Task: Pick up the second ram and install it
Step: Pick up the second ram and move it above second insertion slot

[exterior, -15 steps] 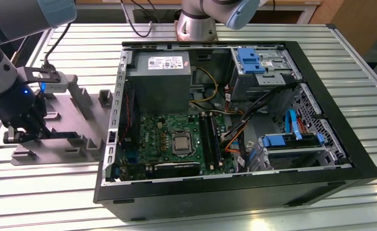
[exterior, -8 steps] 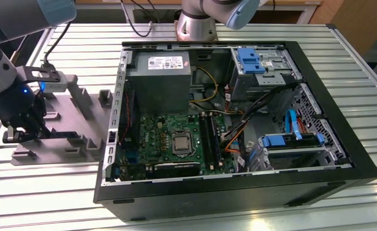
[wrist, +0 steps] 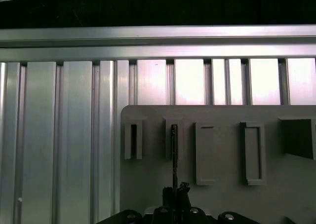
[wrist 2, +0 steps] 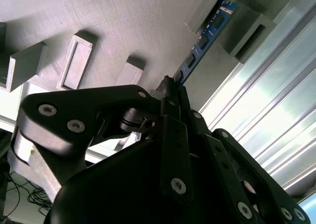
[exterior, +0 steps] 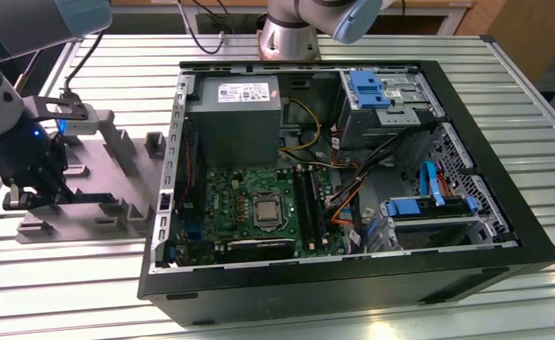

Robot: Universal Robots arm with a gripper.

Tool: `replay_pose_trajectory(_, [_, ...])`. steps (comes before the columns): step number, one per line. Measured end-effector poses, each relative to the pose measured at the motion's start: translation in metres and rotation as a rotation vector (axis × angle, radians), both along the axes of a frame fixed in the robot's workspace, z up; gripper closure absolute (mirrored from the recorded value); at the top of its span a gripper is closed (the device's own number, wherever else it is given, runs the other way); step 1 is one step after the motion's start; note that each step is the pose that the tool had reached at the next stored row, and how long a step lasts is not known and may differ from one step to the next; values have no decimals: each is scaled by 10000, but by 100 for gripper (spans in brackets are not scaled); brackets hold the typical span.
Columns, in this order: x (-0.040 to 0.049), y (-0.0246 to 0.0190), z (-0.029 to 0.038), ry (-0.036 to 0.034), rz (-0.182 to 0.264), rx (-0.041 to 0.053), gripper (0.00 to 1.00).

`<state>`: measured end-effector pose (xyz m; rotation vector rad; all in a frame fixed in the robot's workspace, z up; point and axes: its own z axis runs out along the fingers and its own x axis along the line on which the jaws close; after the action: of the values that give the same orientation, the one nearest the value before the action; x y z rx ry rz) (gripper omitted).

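The second ram (wrist 2: 202,41) is a thin blue-green board with black chips. It is held on edge, its far end just above a slot of the grey fixture plate (wrist 2: 123,17). In the first wrist view the ram (wrist: 174,150) shows edge-on as a dark line over its slot. My gripper (wrist 2: 170,86) is shut on the ram's near end, one dark finger on each side, and it also appears in the first wrist view (wrist: 175,190). In the exterior view the gripper (exterior: 30,197) is low over the fixture plate (exterior: 116,177), at that view's left of the open computer case (exterior: 466,234).
Inside the case lie the motherboard with its long black slots (exterior: 307,202), a grey power supply (exterior: 234,106), blue drive brackets (exterior: 367,88) and loose cables. Raised grey blocks (exterior: 121,145) stand on the fixture plate. Everything rests on a ribbed aluminium table (exterior: 504,71).
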<state>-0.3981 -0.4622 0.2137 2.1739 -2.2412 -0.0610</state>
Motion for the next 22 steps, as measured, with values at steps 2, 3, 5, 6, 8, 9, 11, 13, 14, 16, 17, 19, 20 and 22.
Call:
replay_pose_trajectory(2, [0,0,4,0,0,-2,86])
replay_pose_trajectory(3, [0,0,7,0,0,-3,86])
replay_pose_trajectory(5, [0,0,16,2,0,-8,86])
replay_pose_trajectory(6, [0,0,19,0,0,-8,86])
replay_pose_trajectory(8, [0,0,26,0,0,-10,86])
replay_pose_trajectory(9, [-1,0,34,2,0,-12,86])
replay_pose_trajectory(11, [0,0,49,1,0,-12,86])
replay_pose_trajectory(13, [0,0,68,1,0,-11,86])
replay_pose_trajectory(14, [0,0,81,0,0,-11,86])
replay_pose_trajectory(16, [0,1,123,-1,0,-9,86])
replay_pose_trajectory(17, [0,2,152,0,0,-11,86])
replay_pose_trajectory(19, [0,2,220,0,0,-11,86])
replay_pose_trajectory(20, [0,3,257,-1,0,-10,86])
replay_pose_trajectory(22, [0,5,338,1,0,-14,86])
